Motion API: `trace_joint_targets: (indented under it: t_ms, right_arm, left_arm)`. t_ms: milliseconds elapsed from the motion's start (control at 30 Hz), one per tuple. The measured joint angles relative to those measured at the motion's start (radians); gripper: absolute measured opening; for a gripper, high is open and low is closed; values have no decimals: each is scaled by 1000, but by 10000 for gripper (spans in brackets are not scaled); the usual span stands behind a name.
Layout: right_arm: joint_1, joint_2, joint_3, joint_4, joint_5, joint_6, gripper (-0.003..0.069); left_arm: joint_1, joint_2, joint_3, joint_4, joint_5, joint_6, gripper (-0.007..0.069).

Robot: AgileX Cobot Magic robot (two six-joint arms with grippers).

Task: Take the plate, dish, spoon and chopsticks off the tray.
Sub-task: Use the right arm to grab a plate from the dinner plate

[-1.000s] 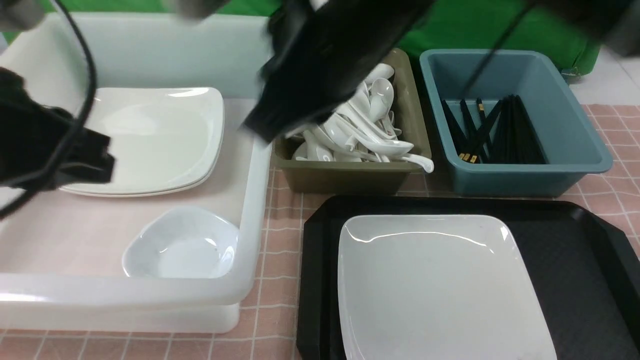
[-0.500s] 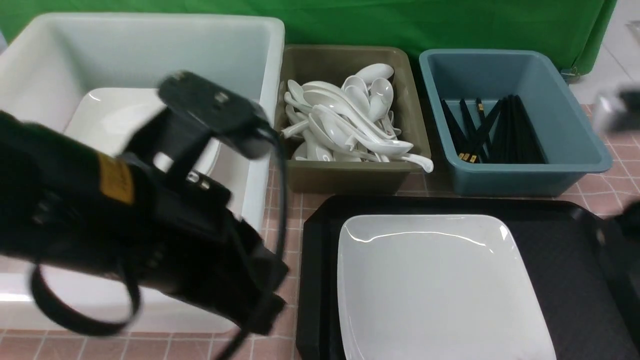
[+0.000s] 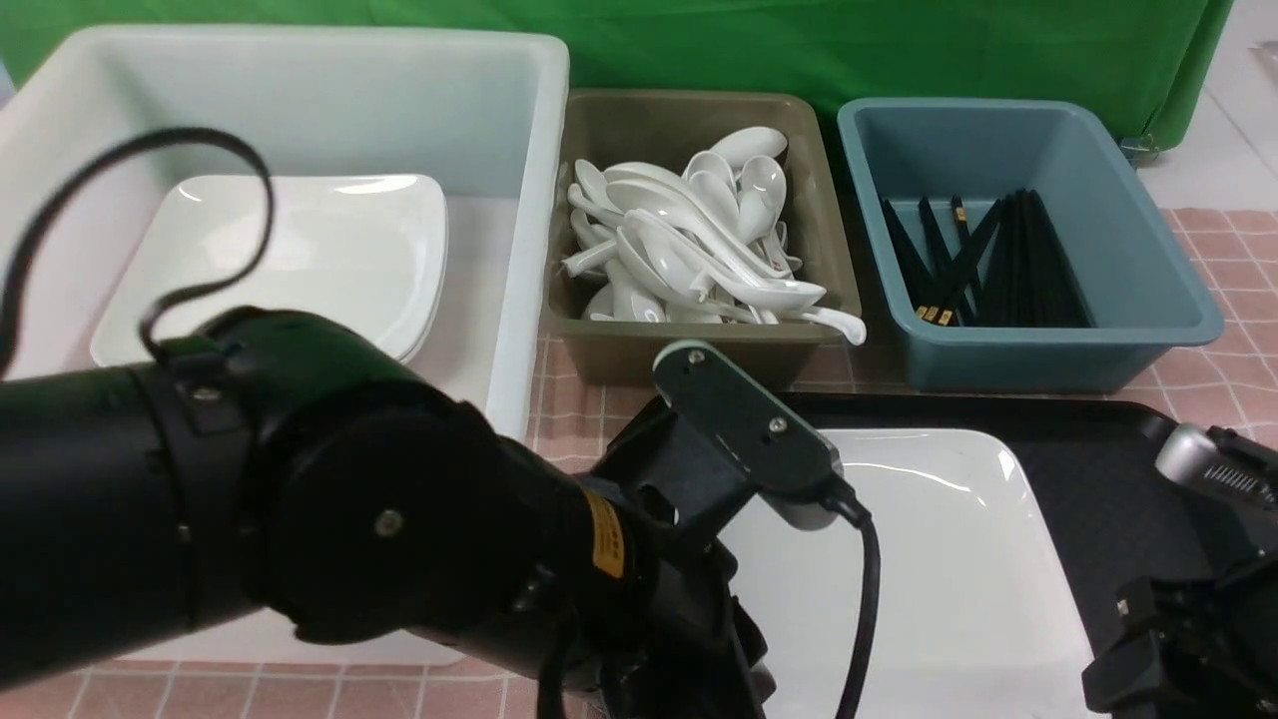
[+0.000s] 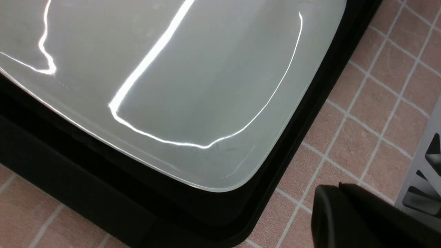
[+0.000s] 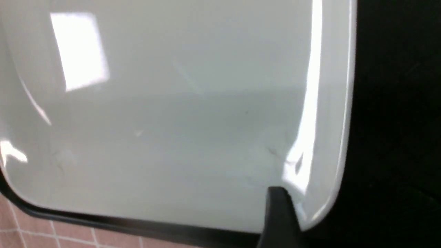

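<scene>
The large white plate (image 3: 949, 559) lies on the black tray (image 3: 1098, 469). My left arm (image 3: 379, 519) reaches low across the tray's near left corner. In the left wrist view its dark fingers (image 4: 344, 213) are pressed together over the pink cloth, beside the plate's corner (image 4: 193, 103) and the tray rim (image 4: 303, 120). My right arm (image 3: 1188, 639) is at the tray's near right. One right finger (image 5: 279, 213) stands just inside the plate's rim (image 5: 327, 137); the other is lost against the tray. The dish is hidden behind my left arm. Spoons and chopsticks show only in the bins.
A big white tub (image 3: 300, 90) at the left holds stacked white plates (image 3: 300, 260). An olive bin (image 3: 699, 350) holds several white spoons (image 3: 699, 240). A blue bin (image 3: 1048, 350) holds black chopsticks (image 3: 998, 265). A pink checked cloth (image 3: 569, 409) covers the table.
My left arm has swung from over the white tub down to the tray's near left corner, now hiding the dish in the tub. My right arm has come in at the tray's near right.
</scene>
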Motion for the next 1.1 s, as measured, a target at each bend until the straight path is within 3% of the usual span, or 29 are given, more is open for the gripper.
trace_joint_targets:
  t_ms: [433,533,667,933,1100]
  right_arm:
    - [-1,179,-9,71,-37,-14,463]
    - [-1,189,-9,82,-36,-28,395]
    - [-1,202,-9,106,-37,-56,197]
    - [-1,161,-9,110,-30,-72,191]
    - [-1,-26,-22,95,23,-52,118]
  left_arm:
    - [0,3,0,0,0,-4,1]
    - [0,3,0,0,0,-10,1]
    - [0,3,0,1,-2,-18,1]
    - [1,-1,0,9,-2,-33,1]
    - [39,-43,0,55,-1,-89,1]
